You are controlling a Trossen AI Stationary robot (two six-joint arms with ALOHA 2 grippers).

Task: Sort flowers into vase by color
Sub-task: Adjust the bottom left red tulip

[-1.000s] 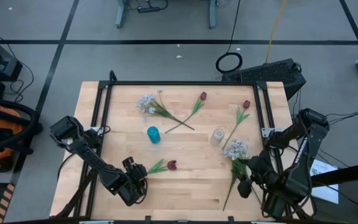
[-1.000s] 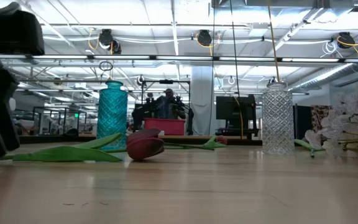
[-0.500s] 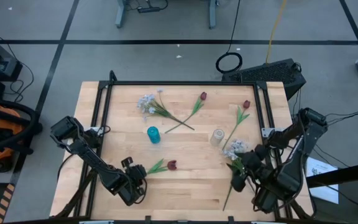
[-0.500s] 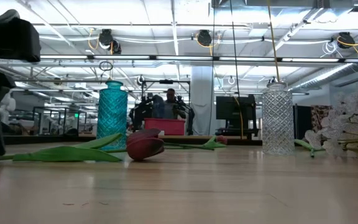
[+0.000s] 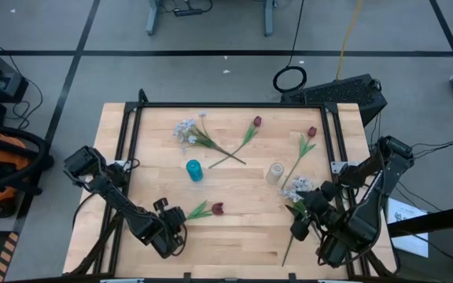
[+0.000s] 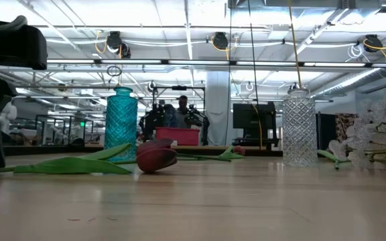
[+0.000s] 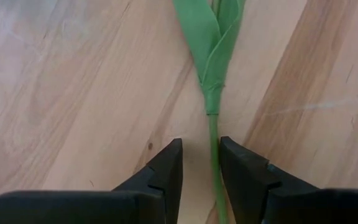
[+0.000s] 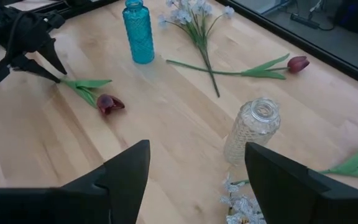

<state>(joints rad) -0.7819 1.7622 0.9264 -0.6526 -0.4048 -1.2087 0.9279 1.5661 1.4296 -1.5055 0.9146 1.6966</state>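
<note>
Ahead of my left gripper [image 5: 181, 217] only the tulip [image 5: 205, 209] lies; the teal vase [image 5: 194, 170] stands well beyond.

Pale wooden table [image 5: 234, 236], teal vase [image 5: 194, 170], clear vase [image 5: 275, 171], flowers [image 5: 207, 210] scattered (red, white)
</note>
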